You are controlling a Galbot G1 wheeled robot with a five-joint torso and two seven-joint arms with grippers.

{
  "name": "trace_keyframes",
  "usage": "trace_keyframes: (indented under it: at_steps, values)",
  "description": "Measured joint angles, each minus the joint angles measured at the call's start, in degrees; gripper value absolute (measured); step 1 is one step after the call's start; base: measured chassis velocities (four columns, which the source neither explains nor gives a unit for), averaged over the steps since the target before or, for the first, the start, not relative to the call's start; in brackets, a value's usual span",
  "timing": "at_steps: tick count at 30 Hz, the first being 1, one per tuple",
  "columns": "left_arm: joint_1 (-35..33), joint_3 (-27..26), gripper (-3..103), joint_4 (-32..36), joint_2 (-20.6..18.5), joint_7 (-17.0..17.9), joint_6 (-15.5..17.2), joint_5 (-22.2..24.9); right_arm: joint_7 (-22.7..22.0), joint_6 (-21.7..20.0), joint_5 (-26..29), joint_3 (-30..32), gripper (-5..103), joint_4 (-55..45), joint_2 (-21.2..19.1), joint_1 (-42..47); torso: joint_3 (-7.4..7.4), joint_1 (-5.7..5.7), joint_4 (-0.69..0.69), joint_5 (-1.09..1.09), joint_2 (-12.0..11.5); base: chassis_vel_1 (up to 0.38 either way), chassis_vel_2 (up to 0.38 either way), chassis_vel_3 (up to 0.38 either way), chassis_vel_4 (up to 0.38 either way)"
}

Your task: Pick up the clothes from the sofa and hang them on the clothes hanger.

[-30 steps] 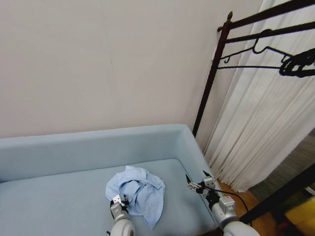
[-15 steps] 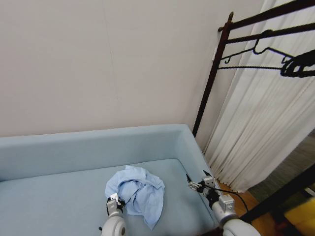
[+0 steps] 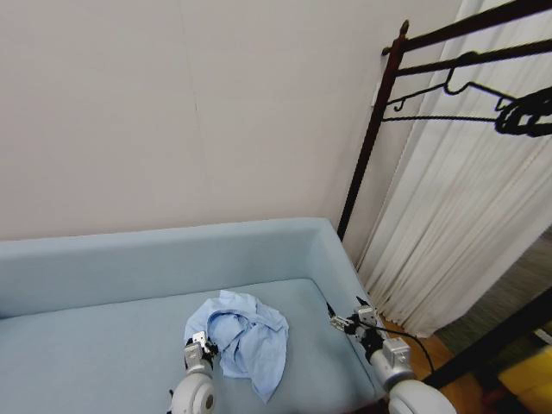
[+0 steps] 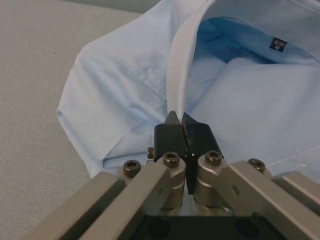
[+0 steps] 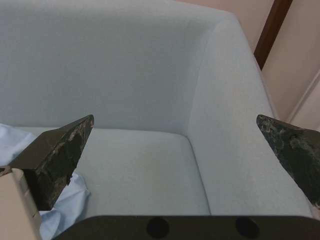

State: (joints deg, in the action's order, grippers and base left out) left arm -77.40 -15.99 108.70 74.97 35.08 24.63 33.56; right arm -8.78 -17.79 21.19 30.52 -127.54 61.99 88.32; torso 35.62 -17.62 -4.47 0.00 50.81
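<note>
Left end effector (image 4: 180, 123): closed, its two dark fingers (image 4: 167, 137) pressed together on a pale folded edge of the shirt, low over the seat.
Shirt (image 3: 244, 340): light blue and crumpled, lying on the sofa seat. It touches the left end effector and spreads ahead of it and toward the right end effector. The gripped fold rises straight from the fingertips, and beyond it the inside of the neck shows with a small dark label (image 4: 278, 44).
Right end effector (image 5: 174, 120): open, with dark worn fingers (image 5: 59, 152) spread wide and nothing between them. It hangs above the seat by the sofa's end arm, apart from the shirt.
Shirt from the right end effector: a bit of blue cloth lies beside and below one finger, on the side toward the left end effector, not touching it.
Sofa (image 3: 129, 259): pale blue. Its backrest runs ahead of both end effectors and its end arm is just beside the right one, on its outer side.
Rack (image 3: 373, 129): dark wood, its post standing past the sofa corner, ahead of and well above the right end effector.
Hanger (image 3: 524, 115): black, up among the rack's bars, well above the right end effector and on its outer side.
Curtain (image 3: 457, 233): white, hanging behind the rack.
</note>
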Motion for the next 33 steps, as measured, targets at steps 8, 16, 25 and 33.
trace_keyframes:
  at_steps: [8, 16, 25, 33]
  values:
    - [-0.4, 0.4, 0, 4.2, -2.9, 0.3, 0.4, -0.1, -2.5, -2.5, 7.9, -8.5, 100, 5.2, -4.7, -8.4, 0.00, 0.00, 0.00, 0.00, 0.0, 0.000, 0.000, 0.000, 0.000]
    - [0.4, 0.0, 0, 4.9, -4.7, 0.7, 0.6, 0.8, -3.6, -3.1, 11.7, -22.9, 100, 16.9, -4.7, -21.6, 0.01, 0.00, 0.01, -0.01, 0.0, 0.000, 0.000, 0.000, 0.000]
    - [2.5, 0.3, 0, 5.4, -5.9, 0.9, 1.1, 2.0, -1.0, -3.6, 15.7, -33.3, 100, 32.2, -1.6, -32.4, 0.01, 0.00, -0.01, 0.00, 0.0, 0.000, 0.000, 0.000, 0.000]
    - [3.0, -0.1, 0, 6.3, -6.2, 0.7, 1.2, 2.5, 0.1, -4.9, 18.0, -38.6, 100, 38.9, -0.1, -37.4, 0.01, 0.00, 0.00, -0.01, 0.0, 0.000, 0.000, 0.000, 0.000]
